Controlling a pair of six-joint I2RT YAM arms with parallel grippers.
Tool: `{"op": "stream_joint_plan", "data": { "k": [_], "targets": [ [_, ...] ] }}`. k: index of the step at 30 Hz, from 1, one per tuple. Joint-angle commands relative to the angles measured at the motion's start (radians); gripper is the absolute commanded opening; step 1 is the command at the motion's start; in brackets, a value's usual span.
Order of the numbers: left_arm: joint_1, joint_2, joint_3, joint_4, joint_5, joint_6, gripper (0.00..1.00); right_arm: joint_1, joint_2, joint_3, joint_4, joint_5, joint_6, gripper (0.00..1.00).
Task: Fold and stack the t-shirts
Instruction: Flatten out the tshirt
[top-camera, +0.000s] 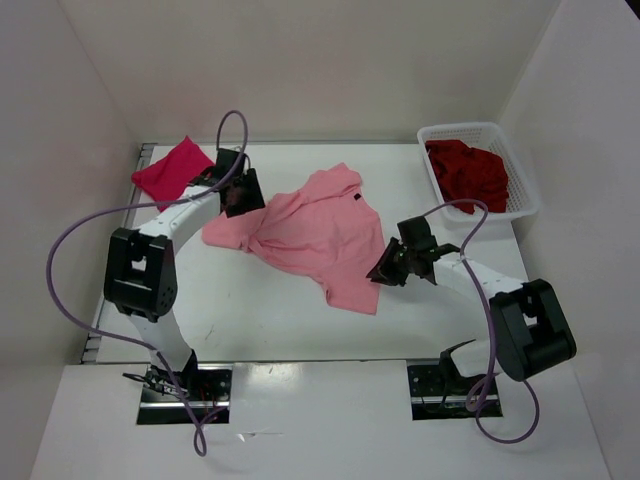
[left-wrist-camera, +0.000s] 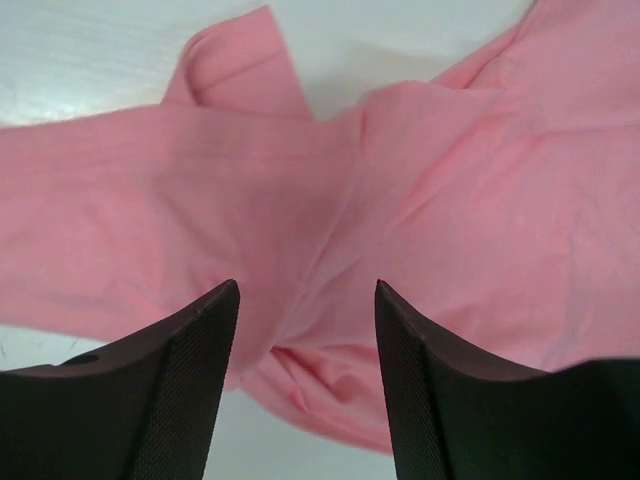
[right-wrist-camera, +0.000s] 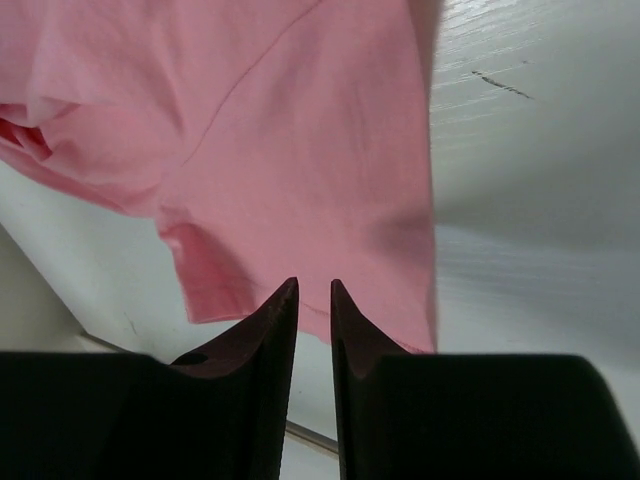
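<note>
Left wrist: salmon t-shirt (left-wrist-camera: 450, 200) lies just beyond left gripper (left-wrist-camera: 306, 290).

Bright even light, blurred close-ups

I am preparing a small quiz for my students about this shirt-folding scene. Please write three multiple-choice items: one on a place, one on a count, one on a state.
1. Where is the dark red shirt?
A. on the floor
B. in the white basket
C. on a chair

2. How many shirts are in view?
A. two
B. three
C. four

3. The left tool is
A. open above the light pink shirt
B. shut on a shirt
C. out of view

Answers:
1 B, the dark red cloth lies inside the basket.
2 B, there are the crimson one at the far left, the light pink one in the middle and the dark red one.
3 A, its fingers stand apart with nothing between them.
</note>
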Motion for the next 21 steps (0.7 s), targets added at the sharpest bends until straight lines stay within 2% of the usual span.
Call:
{"op": "stream_joint_plan", "data": {
  "k": [1,7,16,18,19,20,21],
  "targets": [
    [-0.052,0.083,0.08,-0.001,-0.142,0.097,0.64,-0.001,-0.03,-0.016,0.064,0.02,0.035,0.25],
    [-0.052,0.209,0.178,-0.015,-0.172,0.126,0.56,-0.001,-0.059,-0.039,0.064,0.011,0.035,0.25],
    [-0.052,0.315,0.263,-0.015,-0.162,0.146,0.45,-0.001,-0.059,-0.059,0.074,-0.009,0.026,0.25],
    [-0.052,0.324,0.283,-0.015,-0.153,0.146,0.39,-0.001,-0.059,-0.059,0.074,-0.009,0.026,0.25],
    [-0.052,0.324,0.283,-0.015,-0.153,0.146,0.3,-0.001,-0.068,-0.069,0.064,-0.009,0.026,0.27],
    [-0.052,0.324,0.283,-0.015,-0.153,0.146,0.25,-0.001,-0.069,-0.07,0.064,0.002,0.026,0.27],
    [-0.043,0.324,0.283,-0.024,-0.153,0.146,0.2,-0.001,-0.078,-0.07,0.064,0.002,0.026,0.33]
  ]
}}
